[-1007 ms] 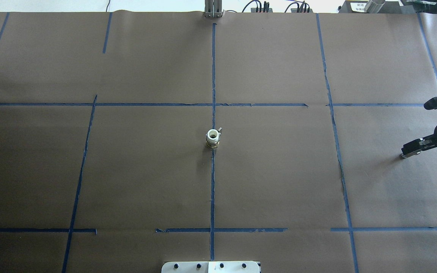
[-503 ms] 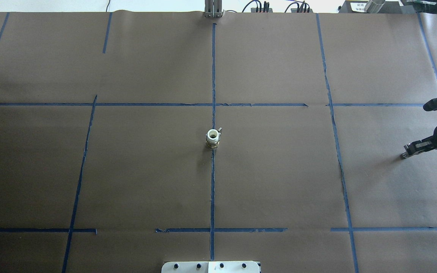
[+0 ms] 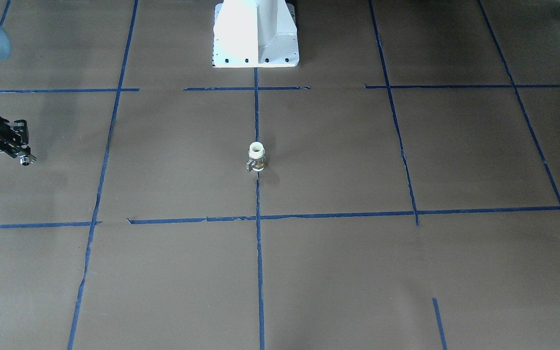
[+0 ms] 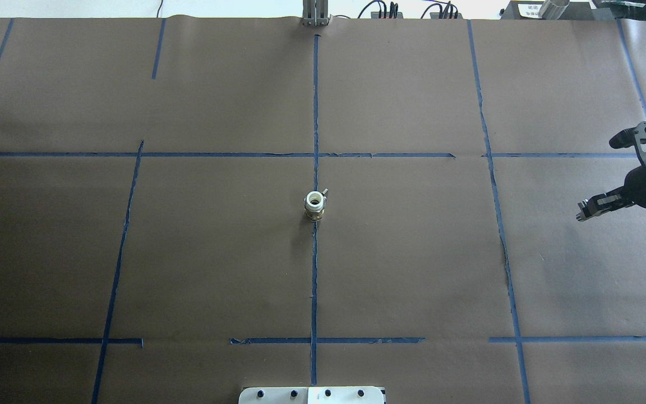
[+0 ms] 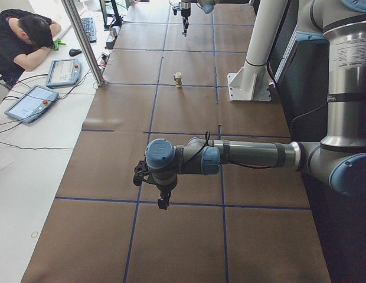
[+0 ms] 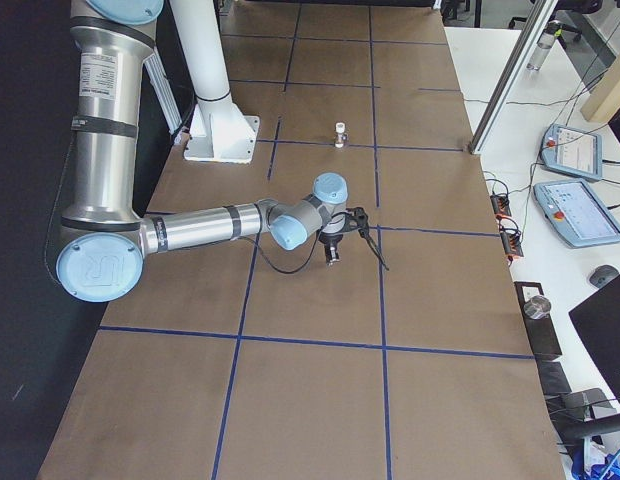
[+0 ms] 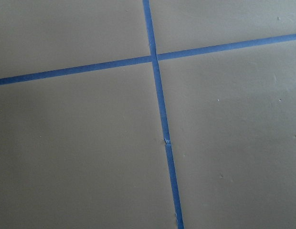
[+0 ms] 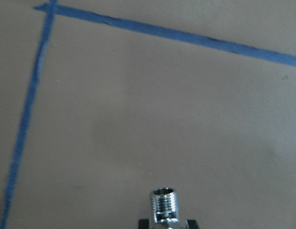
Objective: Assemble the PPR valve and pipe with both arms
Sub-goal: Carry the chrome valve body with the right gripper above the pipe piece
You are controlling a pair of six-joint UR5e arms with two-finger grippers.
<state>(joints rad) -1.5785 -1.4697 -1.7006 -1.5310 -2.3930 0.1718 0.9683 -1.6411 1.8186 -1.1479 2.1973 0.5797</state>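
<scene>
you have brown paper [image 4: 216, 252] laid over the whole table, ruled into big squares with blue tape [image 4: 314, 280] that is ragged in places. the white pedestal [image 3: 255, 34] stands at the robot's edge, on the centre line. past the far edge there are black cables [image 4: 382, 10] and an aluminium post [image 5: 82, 41]. the side view from the left also shows a desk beside the table with two teach pendants [image 5: 62, 72] on it, and a person in black [image 5: 23, 32] with head down on an arm.

the ppr valve [image 4: 314, 205] stands upright on the centre tape line in the middle of the table, white end up and its little lever sticking out to one side. nothing touches it, and both grippers are well apart from it.

the right gripper [image 4: 585, 212] hangs over the paper near the table's right edge. its wrist camera makes the grip plain. there the pipe [image 8: 164, 205], chrome with its threaded end forward, sits between two black fingers [image 8: 144, 222] pressed against either side of it. the overhead view gives you just a glint at the tip.

the left gripper [image 5: 163, 199] shows only in the left side view, pointing down over the paper at the table's left end. you cannot tell from there whether its fingers are apart or together. its wrist camera shows only two strips of that tape crossing, and no fingers.
</scene>
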